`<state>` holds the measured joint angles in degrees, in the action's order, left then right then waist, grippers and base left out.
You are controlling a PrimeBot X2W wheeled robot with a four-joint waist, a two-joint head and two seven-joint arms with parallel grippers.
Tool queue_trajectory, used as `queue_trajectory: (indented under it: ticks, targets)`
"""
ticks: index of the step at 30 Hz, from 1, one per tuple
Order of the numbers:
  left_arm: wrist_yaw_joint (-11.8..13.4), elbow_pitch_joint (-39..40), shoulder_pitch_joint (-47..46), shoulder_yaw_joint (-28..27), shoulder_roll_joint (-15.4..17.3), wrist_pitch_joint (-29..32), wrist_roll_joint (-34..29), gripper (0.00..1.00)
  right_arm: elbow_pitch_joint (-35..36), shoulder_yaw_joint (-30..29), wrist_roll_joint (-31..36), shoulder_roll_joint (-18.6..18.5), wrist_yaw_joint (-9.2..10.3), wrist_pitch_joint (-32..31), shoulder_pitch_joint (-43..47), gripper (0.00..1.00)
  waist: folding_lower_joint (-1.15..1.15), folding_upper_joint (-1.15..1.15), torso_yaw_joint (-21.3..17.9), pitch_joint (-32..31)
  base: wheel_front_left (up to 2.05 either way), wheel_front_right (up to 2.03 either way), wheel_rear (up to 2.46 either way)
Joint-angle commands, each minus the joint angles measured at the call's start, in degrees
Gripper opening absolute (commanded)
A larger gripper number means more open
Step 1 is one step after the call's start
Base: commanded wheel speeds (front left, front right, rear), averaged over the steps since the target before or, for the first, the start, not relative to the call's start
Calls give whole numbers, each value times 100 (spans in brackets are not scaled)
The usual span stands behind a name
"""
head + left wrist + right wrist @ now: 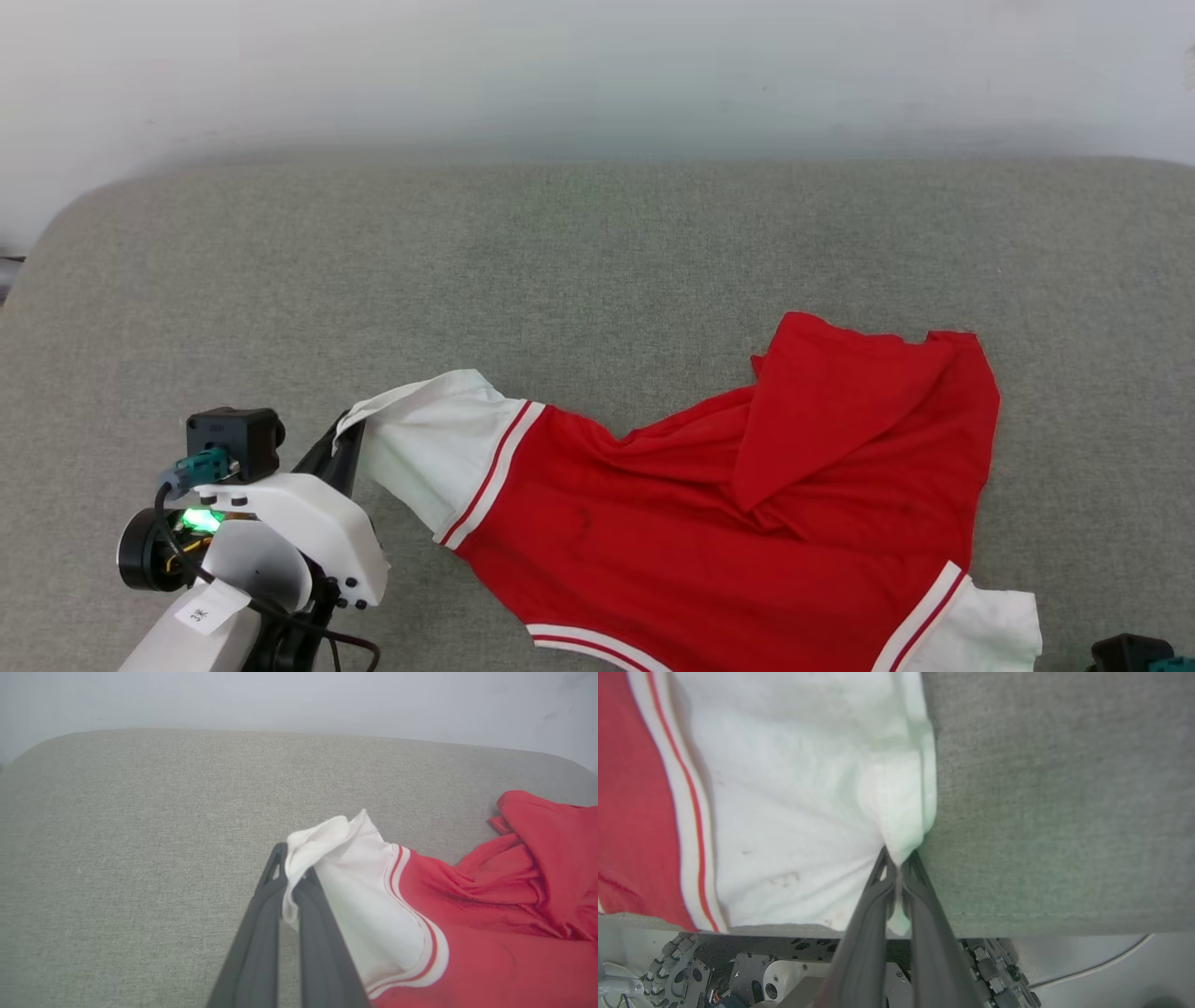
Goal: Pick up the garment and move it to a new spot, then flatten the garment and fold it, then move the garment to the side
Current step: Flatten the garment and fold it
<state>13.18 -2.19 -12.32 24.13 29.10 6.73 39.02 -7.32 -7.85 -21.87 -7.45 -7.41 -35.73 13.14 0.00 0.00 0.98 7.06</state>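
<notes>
Head view: a red jersey (747,541) lies rumpled on the grey fabric-covered tabletop (467,280), its body bunched and one flap folded over itself. The left hand (344,431) meets the tip of one white sleeve (429,457), and the rest of the jersey spreads away to that hand's right. The other white sleeve (990,625) lies at the far end of the jersey from that hand. A pale wall (560,75) rises beyond the tabletop.

Left wrist view: the left hand (293,872) is clenched on the sleeve's edge (327,835), with white cloth pinched between its dark fingers (261,933) and draped over their tips. The red body (490,961) lies to the right of the hand.

Right wrist view: the right hand (899,865) is clenched on the hem of a white sleeve (784,788) at the tabletop's (1064,812) near edge. Red-and-white striped trim (691,835) runs left of the hand, and the robot's wheeled base (761,970) shows beneath it.
</notes>
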Motion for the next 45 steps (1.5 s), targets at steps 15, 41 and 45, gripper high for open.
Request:
queue_trajectory:
  ticks: [15,41,45]
  targets:
    - [7,208,-490,-351,123,-367,17,0,1898,-403,656,-153,-7,306,-1060,0,0,0,-61,-469,0,0,0]
    - [-1203,-2777,-5944,-751,63,-1342,-376,0,-976,345,1382,-1048,-4,2155,-8028,0,0,0,-162,1490,0,0,0]
    - [-1319,-3113,-6605,-821,68,-1613,-417,0,-1422,475,1504,-1047,-4,2399,-8864,0,0,0,-188,1802,0,0,0]
